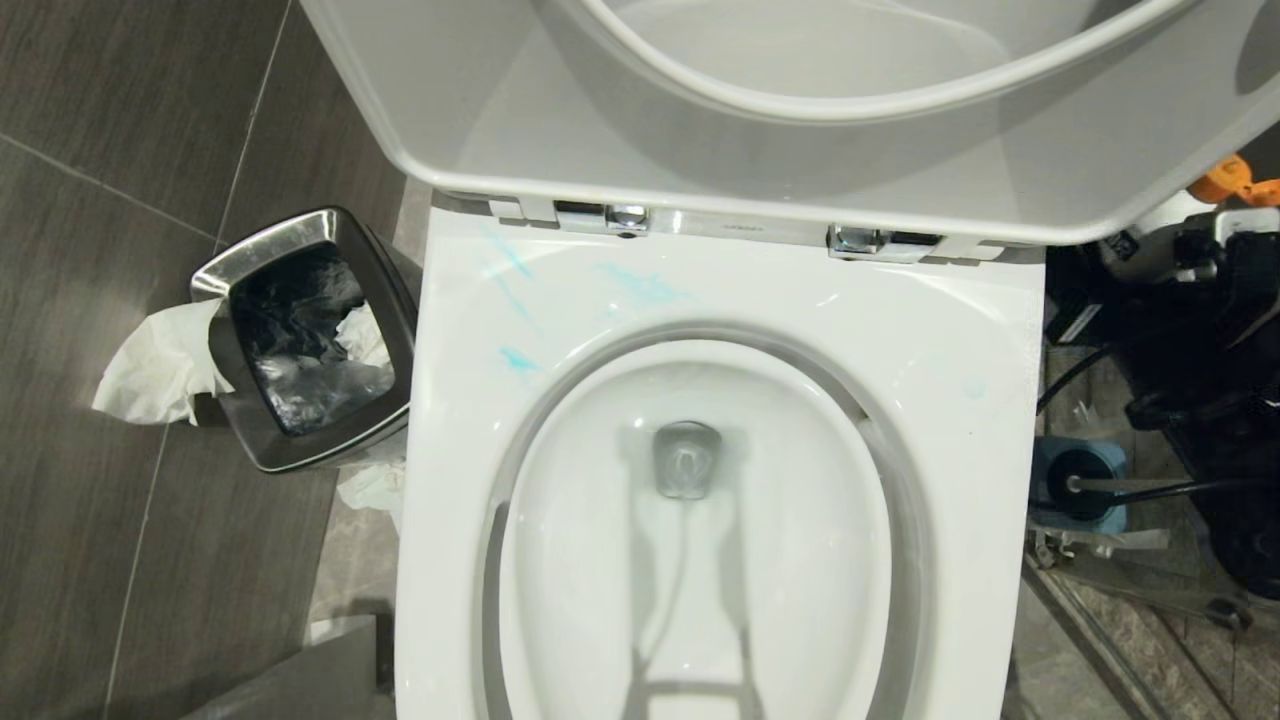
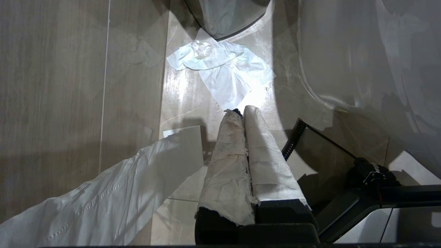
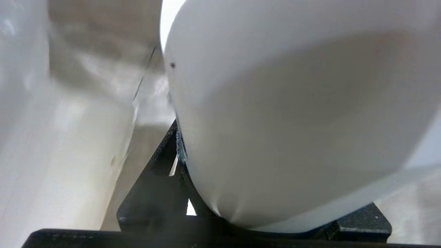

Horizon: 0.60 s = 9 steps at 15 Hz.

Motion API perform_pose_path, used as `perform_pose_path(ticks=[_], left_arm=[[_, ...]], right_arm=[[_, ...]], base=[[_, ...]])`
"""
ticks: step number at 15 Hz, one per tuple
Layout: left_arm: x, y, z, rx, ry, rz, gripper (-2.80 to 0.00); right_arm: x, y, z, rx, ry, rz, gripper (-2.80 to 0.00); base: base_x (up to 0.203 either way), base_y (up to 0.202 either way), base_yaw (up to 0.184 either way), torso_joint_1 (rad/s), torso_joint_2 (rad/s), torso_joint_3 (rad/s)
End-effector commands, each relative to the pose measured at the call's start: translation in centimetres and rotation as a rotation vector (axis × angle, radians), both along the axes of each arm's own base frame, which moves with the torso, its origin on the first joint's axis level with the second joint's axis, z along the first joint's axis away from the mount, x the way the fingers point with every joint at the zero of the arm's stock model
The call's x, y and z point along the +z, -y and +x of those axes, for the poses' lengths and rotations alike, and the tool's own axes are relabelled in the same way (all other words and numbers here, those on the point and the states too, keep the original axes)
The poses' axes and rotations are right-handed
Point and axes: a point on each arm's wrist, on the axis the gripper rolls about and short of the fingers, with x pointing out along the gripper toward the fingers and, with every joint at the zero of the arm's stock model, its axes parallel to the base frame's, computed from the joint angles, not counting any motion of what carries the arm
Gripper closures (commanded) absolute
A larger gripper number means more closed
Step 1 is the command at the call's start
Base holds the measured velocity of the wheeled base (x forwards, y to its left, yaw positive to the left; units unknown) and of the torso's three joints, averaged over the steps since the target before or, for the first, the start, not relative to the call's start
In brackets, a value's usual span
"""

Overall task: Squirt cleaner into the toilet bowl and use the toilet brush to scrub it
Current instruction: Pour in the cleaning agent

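Gaping toilet bowl [image 1: 700, 560] with lid raised, cleaner [image 1: 520, 360] streaking rim at 10 o'clock, steel waste bin [image 1: 305, 340] on floor at 9, left gripper [image 2: 241, 112] pressed together pointing at floor tissue [image 2: 224, 74], right gripper [image 3: 193, 193] clamping a white rounded object [image 3: 296, 120].

Toilet bowl [image 1: 960, 330] open, cleaner [image 1: 518, 360] streaks on rim; steel bin [image 1: 300, 455] left.
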Motion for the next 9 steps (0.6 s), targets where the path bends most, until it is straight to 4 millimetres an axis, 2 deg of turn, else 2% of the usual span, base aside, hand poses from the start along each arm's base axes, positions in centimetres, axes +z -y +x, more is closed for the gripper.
perform_pose_path(ticks=[1, 7, 9], left_arm=[[0.0, 0.0, 0.0, 0.0, 0.0, 0.0, 0.0], [0.0, 0.0, 0.0, 0.0, 0.0, 0.0, 0.0], [0.0, 0.0, 0.0, 0.0, -0.001, 0.0, 0.0]], right_arm=[[2.3, 0.3, -1.9, -0.024, 0.082, -0.022, 0.0], [4.6, 0.2, -6.8, -0.023, 0.145, -0.027, 0.0], [5.6, 0.1, -8.8, -0.016, 0.114, -0.013, 0.0]], base=[[0.0, 0.0, 0.0, 0.0, 0.0, 0.0], [0.0, 0.0, 0.0, 0.0, 0.0, 0.0], [0.0, 0.0, 0.0, 0.0, 0.0, 0.0]])
